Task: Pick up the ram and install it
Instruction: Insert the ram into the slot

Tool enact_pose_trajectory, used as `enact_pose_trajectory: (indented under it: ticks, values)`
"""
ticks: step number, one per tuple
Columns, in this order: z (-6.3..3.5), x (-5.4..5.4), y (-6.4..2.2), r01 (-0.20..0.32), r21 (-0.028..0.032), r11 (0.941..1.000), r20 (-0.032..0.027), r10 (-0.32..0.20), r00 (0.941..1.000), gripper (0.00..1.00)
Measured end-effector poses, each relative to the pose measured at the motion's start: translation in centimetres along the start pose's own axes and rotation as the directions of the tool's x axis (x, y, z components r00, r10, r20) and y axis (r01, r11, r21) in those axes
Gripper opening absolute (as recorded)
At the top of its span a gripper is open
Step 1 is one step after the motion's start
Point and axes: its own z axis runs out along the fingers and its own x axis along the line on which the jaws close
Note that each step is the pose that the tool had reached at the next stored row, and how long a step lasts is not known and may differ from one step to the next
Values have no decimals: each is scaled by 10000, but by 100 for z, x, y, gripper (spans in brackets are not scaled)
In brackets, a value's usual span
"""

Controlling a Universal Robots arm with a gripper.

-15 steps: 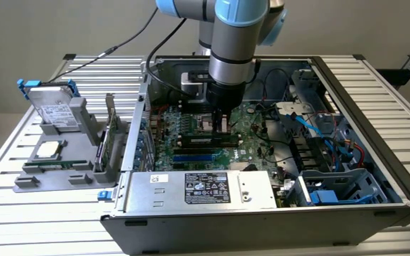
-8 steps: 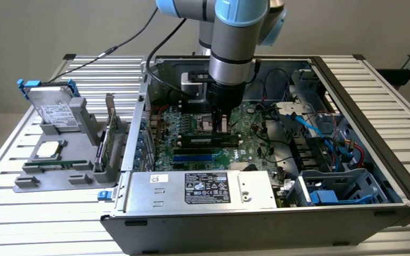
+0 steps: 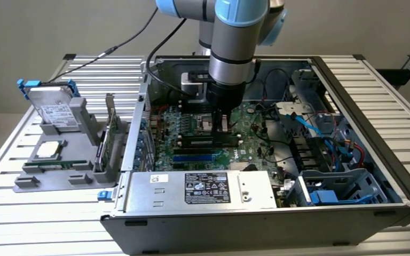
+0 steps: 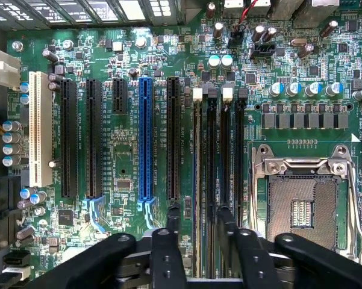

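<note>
half-open gripper astride the ram, upright in a slot on the motherboard

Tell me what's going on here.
A robot arm reaches down into an open computer case. Its hand is open over the motherboard, with its fingers either side of the memory slots, beside the empty processor socket. A thin strip in the slot between the fingers looks like the ram seen edge-on, but I can't be sure. The hand holds nothing.
</note>
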Motion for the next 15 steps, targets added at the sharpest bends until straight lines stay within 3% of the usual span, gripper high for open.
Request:
enact_pose_trajectory:
  ticks: [5, 12, 15]
  values:
    - [-58, 3, 4, 0, -1, 10000, 1, 0, 10000, 58]
    - [-229, 15, 16, 1, -17, 10000, 0, -1, 10000, 58]
    - [-242, 15, 16, 1, -16, 10000, 3, -1, 10000, 55]
